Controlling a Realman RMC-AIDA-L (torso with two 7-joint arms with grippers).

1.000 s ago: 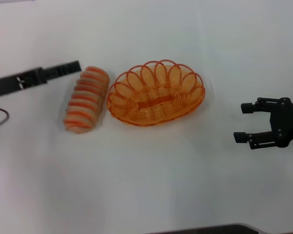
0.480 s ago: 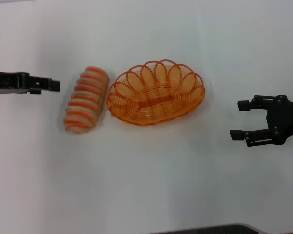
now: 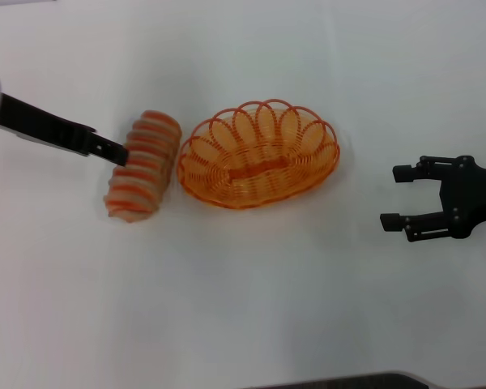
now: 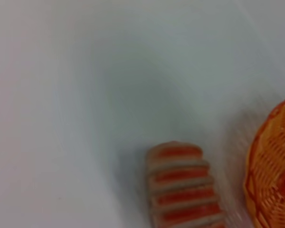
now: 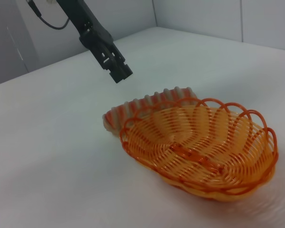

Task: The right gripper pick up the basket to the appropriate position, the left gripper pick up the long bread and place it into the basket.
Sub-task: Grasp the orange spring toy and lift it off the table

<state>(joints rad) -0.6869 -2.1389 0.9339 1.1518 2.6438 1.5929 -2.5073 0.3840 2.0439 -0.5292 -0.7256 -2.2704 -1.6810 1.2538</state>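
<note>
Long bread [image 3: 142,167] lies on the white table [image 3: 243,308], at 9 o'clock just beside the basket [image 3: 259,156], not touching. Left gripper [image 3: 113,151] hovers above the bread's 9 o'clock side, jaw state can't tell. Right gripper [image 3: 395,197] at 3 o'clock, well apart from the basket, jaws released, empty.

Table [image 3: 243,308]: white, smooth, flat.
On table: long bread [image 3: 142,166] and basket [image 3: 259,154].
Long bread: tan with orange stripes, lying flat, left of basket, just beside it.
Basket: orange wire, oval, looped rim, sitting upright near the middle.
Inside basket: only its own wire bottom.
</note>
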